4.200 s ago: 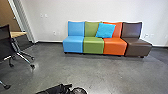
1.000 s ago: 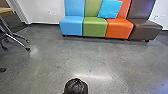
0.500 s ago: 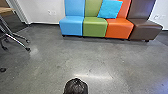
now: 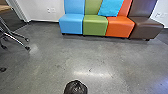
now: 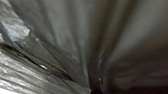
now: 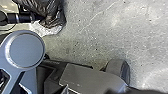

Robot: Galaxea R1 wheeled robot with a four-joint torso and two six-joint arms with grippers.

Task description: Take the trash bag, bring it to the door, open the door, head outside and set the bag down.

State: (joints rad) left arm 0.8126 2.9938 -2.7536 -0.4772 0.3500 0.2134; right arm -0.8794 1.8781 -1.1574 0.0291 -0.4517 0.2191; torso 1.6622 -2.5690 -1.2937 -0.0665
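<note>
Trash bag point(image 4: 75, 87): dark, creased top at the head view's bottom edge, ahead of the robot; its folds run together close to the left wrist camera. Crumpled white material point(image 6: 51, 30) lies against the bag in the right wrist view. Left gripper: gripping the bag. Right gripper: not gripping the bag, cannot tell whether wide or narrow. Beyond, across the grey floor point(image 4: 60, 55), four seats in a row along the wall point(image 4: 40, 10): blue point(image 4: 71, 23), green point(image 4: 95, 25), orange point(image 4: 120, 26), brown point(image 4: 145, 27). Blue cushion point(image 4: 111, 7) leans over the green and orange backs. Castered legs point(image 4: 17, 41) at far left.
</note>
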